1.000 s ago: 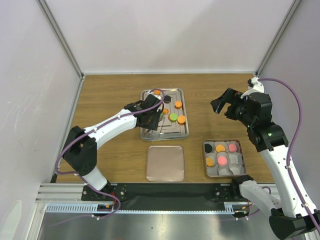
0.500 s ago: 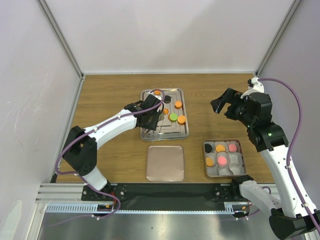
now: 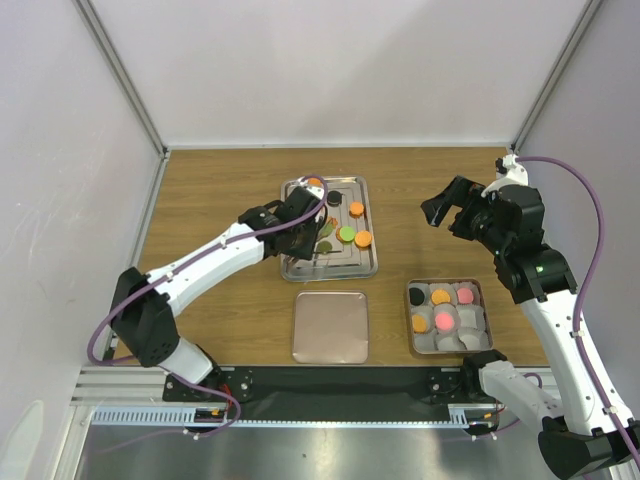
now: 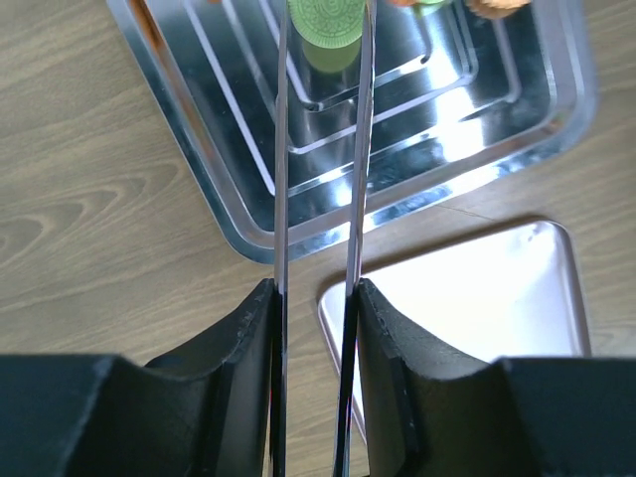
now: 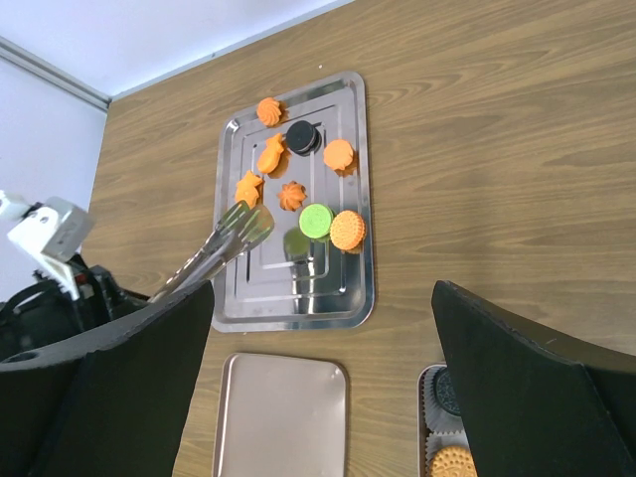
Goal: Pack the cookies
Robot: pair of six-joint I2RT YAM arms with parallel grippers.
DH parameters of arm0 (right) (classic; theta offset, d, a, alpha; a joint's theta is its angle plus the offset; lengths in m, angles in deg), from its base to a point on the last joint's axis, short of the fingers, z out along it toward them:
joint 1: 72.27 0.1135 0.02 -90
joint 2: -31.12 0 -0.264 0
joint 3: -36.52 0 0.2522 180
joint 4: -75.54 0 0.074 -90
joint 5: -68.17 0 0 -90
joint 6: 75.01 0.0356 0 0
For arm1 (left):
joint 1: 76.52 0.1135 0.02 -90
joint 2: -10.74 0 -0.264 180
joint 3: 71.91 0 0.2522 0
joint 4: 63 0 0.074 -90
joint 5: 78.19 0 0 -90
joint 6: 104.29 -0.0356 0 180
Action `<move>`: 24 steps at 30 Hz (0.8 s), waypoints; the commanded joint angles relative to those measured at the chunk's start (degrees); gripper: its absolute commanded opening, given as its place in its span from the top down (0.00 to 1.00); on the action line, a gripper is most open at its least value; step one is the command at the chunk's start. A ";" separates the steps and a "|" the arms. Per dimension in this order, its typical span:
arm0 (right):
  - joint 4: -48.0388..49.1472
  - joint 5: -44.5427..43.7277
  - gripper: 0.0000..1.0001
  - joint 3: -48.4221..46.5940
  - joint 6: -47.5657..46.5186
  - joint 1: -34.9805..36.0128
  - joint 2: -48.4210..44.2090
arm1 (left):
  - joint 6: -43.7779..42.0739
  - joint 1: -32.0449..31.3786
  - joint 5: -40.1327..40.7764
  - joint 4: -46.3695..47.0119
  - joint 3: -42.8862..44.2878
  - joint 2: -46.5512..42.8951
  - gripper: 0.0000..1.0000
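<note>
Across the desk (image 3: 220,200), the 12 o'clock tray (image 3: 330,273) keeps the cookies (image 3: 356,209); the left tool (image 4: 316,338), clamped on tongs (image 4: 281,149), nips a green cookie (image 4: 326,18), the right tool (image 3: 449,206) gapes empty: pick-up step, likely needing a steady lift toward the 4 o'clock box (image 3: 408,335).

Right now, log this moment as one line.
left fingers: shut on tongs | tongs: pinching green cookie over tray | right fingers: open, empty

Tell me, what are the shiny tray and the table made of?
The tray looks like polished metal, probably steel: it is silvery and mirror-bright, with pressed ridges catching glare. The table looks like wood or a wood-look laminate: it is brown with grain lines and a matte finish.
</note>
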 commanded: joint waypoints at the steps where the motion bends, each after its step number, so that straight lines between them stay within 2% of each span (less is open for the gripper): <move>1: 2.65 -0.15 0.00 -0.62 0.75 0.13 -0.46 | -0.77 -1.66 1.66 -0.52 3.34 -3.87 0.62; 5: 2.21 -0.24 0.00 -1.23 0.84 0.22 -0.46 | -0.33 -4.99 1.58 -0.79 5.10 -4.49 0.62; 15: -0.25 -1.99 0.00 -4.74 1.63 0.30 -0.64 | 1.69 -21.15 -0.36 2.11 11.52 -0.01 0.62; 24: -3.68 -5.33 0.00 -8.79 2.68 0.30 -0.99 | 0.29 -29.51 -4.75 7.82 13.62 4.38 0.62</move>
